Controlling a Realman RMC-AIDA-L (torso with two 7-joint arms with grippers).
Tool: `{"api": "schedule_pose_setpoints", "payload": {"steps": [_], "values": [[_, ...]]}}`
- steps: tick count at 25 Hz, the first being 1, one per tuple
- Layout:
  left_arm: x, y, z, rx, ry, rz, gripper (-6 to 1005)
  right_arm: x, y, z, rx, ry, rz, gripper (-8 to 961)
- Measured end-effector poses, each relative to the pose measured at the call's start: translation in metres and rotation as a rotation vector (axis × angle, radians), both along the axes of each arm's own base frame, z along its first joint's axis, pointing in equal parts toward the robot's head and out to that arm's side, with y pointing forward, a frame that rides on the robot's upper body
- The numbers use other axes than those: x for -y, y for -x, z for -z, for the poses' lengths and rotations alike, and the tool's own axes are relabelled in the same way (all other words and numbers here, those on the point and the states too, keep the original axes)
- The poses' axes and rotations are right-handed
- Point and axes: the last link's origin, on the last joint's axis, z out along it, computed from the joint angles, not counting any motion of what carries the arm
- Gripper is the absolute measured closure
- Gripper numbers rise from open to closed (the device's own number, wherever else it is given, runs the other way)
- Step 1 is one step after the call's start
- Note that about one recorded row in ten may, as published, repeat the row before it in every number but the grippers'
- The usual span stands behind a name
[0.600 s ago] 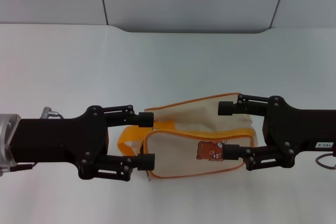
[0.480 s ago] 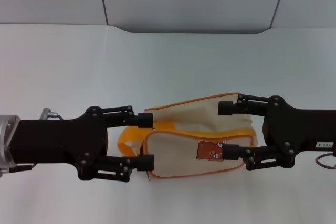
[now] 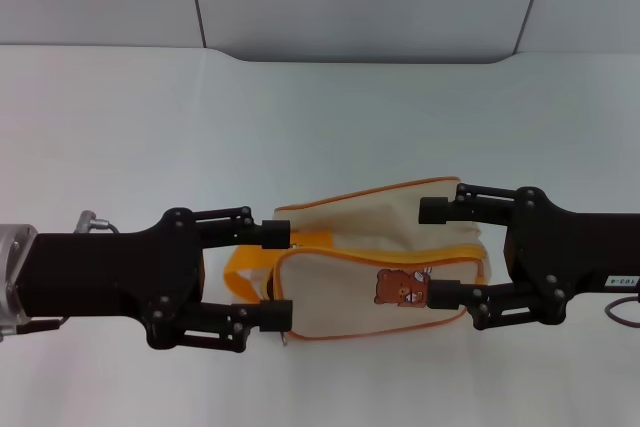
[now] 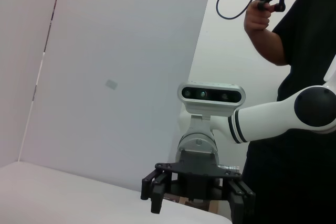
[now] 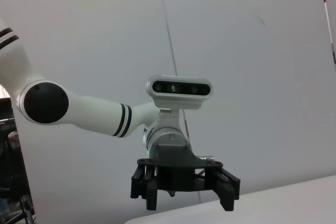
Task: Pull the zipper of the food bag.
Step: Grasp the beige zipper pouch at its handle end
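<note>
The food bag is a cream pouch with orange piping and a brown bear patch, lying on the white table. Its orange handle strap loops out at its left end. The zipper runs as a yellow-orange band across the bag's middle; a tiny silver bit shows just above the bear. My left gripper is open, its fingers straddling the bag's left end. My right gripper is open over the bag's right end. The right gripper and the left gripper show in each other's wrist views.
The white table reaches back to a grey wall. A small metal piece hangs at the bag's near left corner. The left wrist view shows a person holding a camera behind the robot's right arm.
Both grippers have hardly moved. They stay open. The bag has not moved.
</note>
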Motion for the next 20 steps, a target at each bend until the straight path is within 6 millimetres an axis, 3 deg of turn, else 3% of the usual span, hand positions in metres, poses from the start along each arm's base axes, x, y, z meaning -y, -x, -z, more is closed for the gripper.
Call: {"api": "schedule_pose_setpoints", "payload": {"steps": [20], "values": [[0.003,0.0038,0.0002,-0.001,-0.004,-0.008,195,0.0011,-0.0009,0.0003,0.0,-0.012,-0.011,113]]}}
